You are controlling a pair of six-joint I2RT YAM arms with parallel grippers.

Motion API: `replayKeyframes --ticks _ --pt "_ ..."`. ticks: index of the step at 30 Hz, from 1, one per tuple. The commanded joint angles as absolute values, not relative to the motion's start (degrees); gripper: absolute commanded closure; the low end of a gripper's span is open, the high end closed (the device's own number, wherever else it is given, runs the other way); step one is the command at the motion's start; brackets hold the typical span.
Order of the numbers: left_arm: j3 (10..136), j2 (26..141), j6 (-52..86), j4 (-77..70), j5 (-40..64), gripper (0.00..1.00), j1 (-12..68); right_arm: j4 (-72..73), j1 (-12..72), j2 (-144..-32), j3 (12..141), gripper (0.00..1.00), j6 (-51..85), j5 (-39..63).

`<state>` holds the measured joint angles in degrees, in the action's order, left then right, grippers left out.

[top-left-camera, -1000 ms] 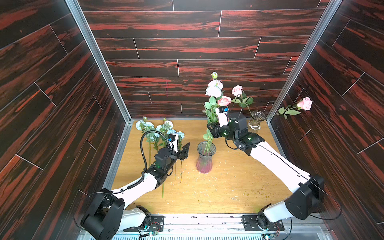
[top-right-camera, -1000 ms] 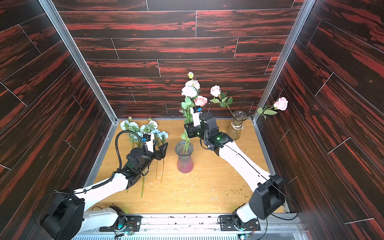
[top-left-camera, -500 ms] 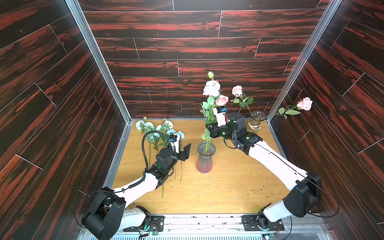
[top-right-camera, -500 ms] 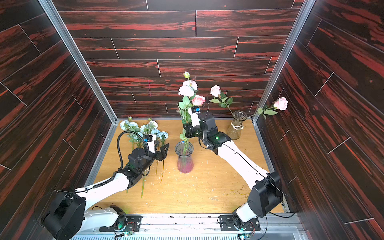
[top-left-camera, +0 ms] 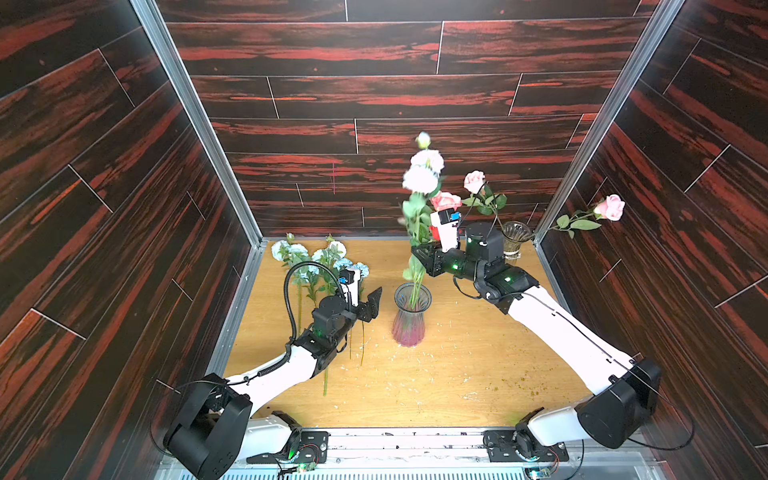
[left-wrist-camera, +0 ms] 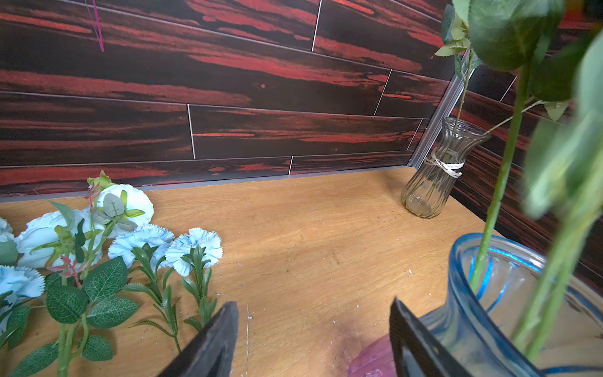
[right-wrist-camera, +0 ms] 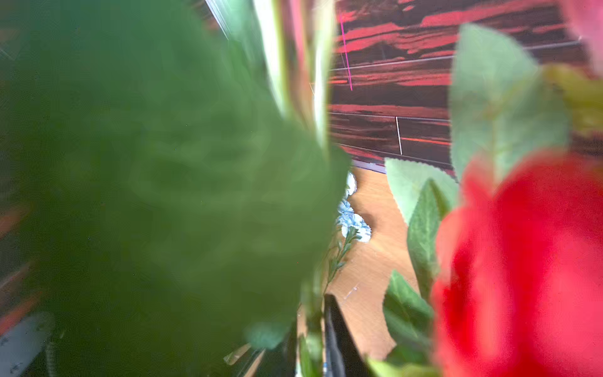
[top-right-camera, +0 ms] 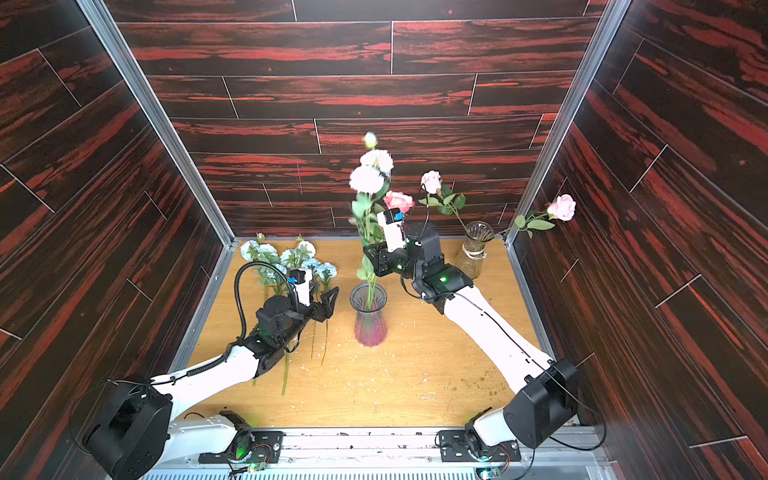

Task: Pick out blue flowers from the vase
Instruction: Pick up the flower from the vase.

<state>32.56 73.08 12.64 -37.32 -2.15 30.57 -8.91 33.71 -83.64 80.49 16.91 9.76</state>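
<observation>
Mostly done, I judge: several pale blue-white ruffled artificial flowers (top-left-camera: 316,259) lie on the wooden table (top-left-camera: 457,374), one tall white-flowered stem (top-left-camera: 420,179) stands in the purple-based ribbed glass vase (top-left-camera: 409,316), the right gripper (top-left-camera: 419,258) around it, while the left gripper (top-left-camera: 372,305) gapes empty.

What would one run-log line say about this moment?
right gripper: around white flower's stem, lower end in vase | left gripper: open, empty, beside vase | blue flowers: lying on table
</observation>
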Motion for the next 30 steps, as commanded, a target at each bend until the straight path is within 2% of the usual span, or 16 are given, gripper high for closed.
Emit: replayKeyframes --ticks 1,13,23,30 --pt "33.72 73.34 11.6 -38.1 -2.81 0.26 30.9 -8.85 33.62 -84.11 81.39 0.77 15.92 10.5" --pt "33.83 73.37 11.56 -38.04 -2.92 0.26 30.93 -9.82 33.61 -83.48 81.12 0.76 15.47 8.27" --pt "33.66 73.47 11.6 -38.3 -2.9 0.26 30.94 -11.96 33.96 -83.43 82.73 0.73 16.08 10.51" --pt "33.4 73.21 11.61 -38.61 -3.34 0.26 30.92 -15.28 35.48 -87.01 85.87 0.69 15.2 4.67"
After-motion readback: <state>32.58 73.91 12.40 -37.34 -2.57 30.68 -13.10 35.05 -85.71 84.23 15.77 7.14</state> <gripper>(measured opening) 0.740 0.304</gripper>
